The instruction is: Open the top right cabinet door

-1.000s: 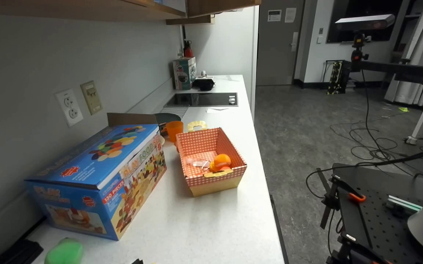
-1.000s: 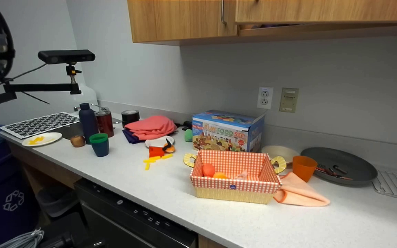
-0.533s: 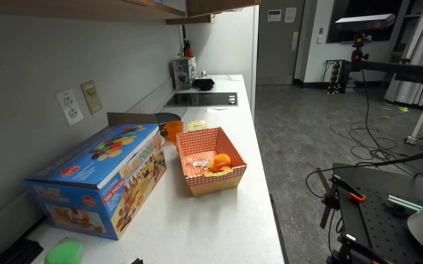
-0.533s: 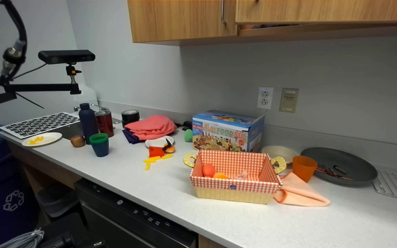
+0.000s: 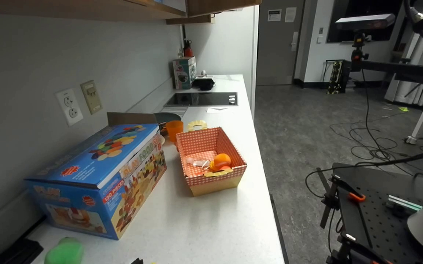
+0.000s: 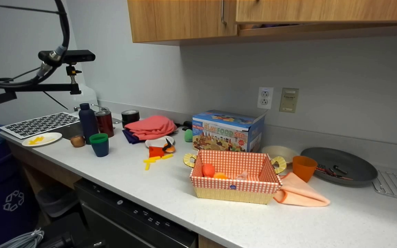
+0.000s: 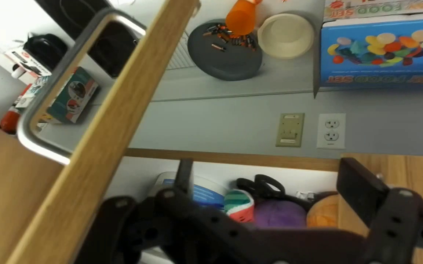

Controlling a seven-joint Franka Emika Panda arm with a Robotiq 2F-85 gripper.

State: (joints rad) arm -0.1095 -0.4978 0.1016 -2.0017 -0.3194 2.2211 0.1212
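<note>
Well, holds hand (image 7: 269, 174) wide apart, beside the open door (image 7: 112, 128) at nine o'clock in wrist view, maybe to push it wider.

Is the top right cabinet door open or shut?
Open. In the wrist view, the door stands out from the cabinet, and a round purple thing shows inside.

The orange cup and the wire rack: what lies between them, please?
A grey pan holding batteries lies between them, in an exterior view and the wrist view.
</note>
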